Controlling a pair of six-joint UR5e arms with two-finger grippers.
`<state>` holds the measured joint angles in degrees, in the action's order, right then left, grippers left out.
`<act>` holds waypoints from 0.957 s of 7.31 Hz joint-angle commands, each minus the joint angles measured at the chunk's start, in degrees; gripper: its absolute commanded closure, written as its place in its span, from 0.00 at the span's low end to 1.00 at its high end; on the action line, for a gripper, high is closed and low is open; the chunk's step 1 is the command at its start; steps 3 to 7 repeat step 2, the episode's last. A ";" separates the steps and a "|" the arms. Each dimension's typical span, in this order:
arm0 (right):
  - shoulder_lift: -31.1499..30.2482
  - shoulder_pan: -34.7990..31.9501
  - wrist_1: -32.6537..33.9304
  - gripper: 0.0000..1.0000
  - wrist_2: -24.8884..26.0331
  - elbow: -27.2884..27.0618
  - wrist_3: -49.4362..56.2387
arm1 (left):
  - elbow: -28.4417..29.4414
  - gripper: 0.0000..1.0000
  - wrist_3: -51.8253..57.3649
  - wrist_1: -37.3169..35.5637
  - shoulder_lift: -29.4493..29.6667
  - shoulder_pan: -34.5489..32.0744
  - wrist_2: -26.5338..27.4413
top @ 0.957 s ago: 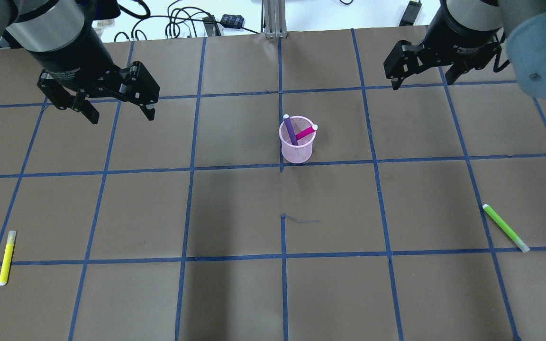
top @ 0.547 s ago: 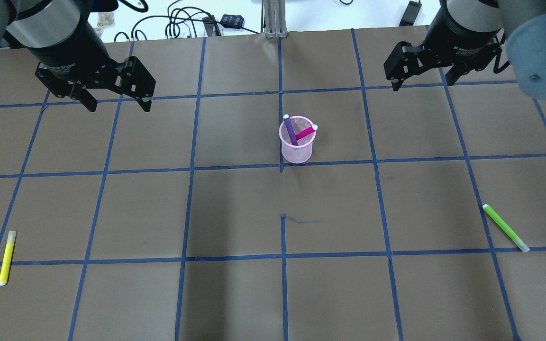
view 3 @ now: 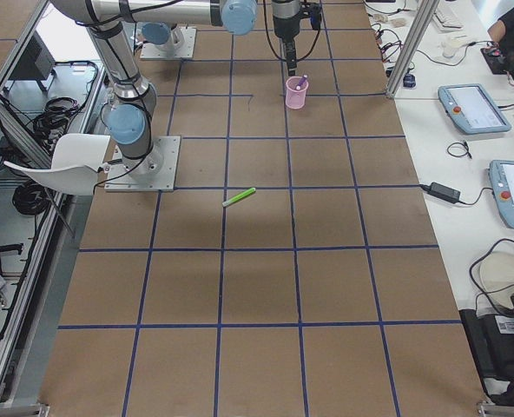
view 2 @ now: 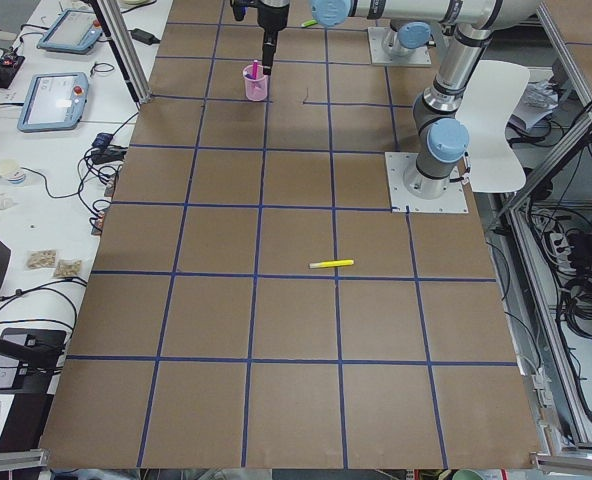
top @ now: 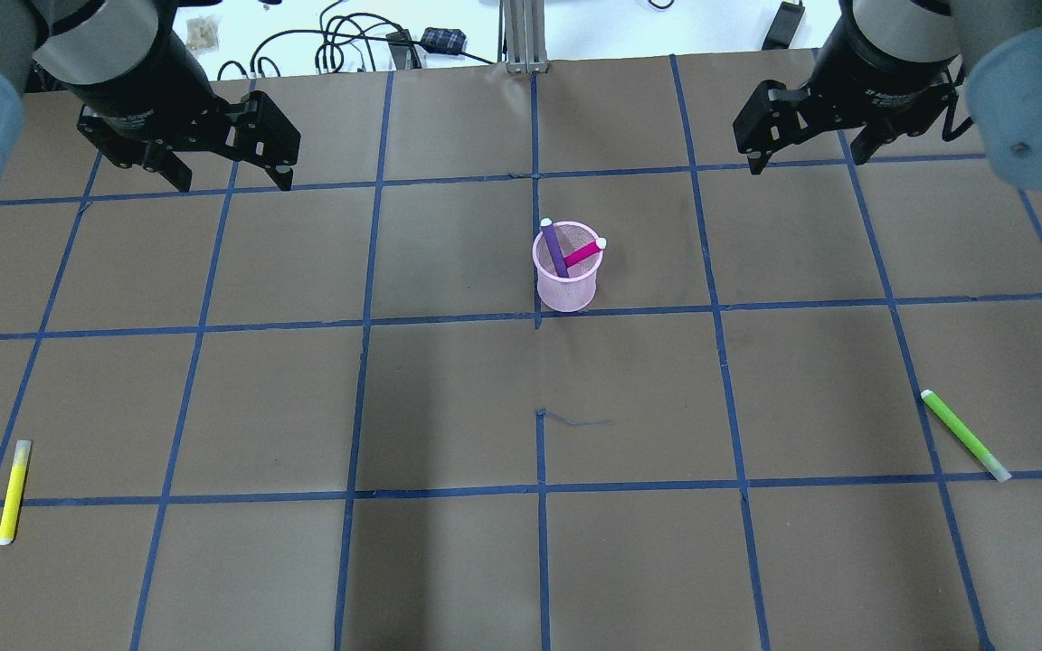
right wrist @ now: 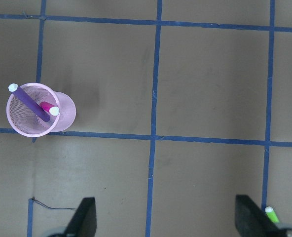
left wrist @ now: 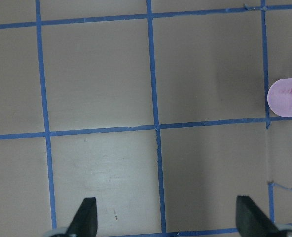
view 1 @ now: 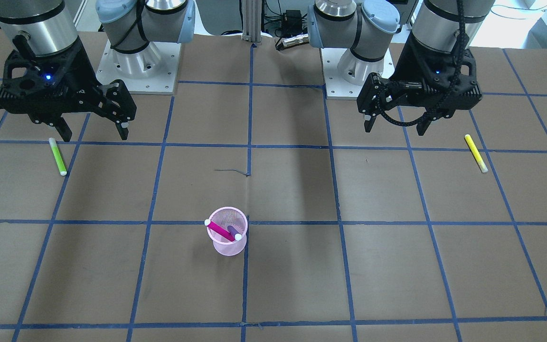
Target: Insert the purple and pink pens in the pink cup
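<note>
The table (top: 449, 407) is covered with brown paper, divided in squares by blue tape lines (top: 195, 330). The pink cup (top: 566, 282) stands upright just beside a crossing of lines. Well apart from the cup, nearer to the robot, a yellow pen (top: 13, 493) lies flat on its left side and a green pen (top: 965, 435) on its right.
</note>
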<state>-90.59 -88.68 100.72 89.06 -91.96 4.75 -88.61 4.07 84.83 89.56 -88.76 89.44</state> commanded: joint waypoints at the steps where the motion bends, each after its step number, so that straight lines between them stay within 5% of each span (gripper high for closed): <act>1: -0.02 0.00 -0.09 0.00 0.06 -0.06 0.00 | 0.01 0.00 -0.03 0.60 -0.26 0.16 0.29; 7: -0.02 0.00 -0.09 0.00 0.15 -0.15 0.00 | 0.01 0.00 0.23 0.69 -0.35 0.16 0.38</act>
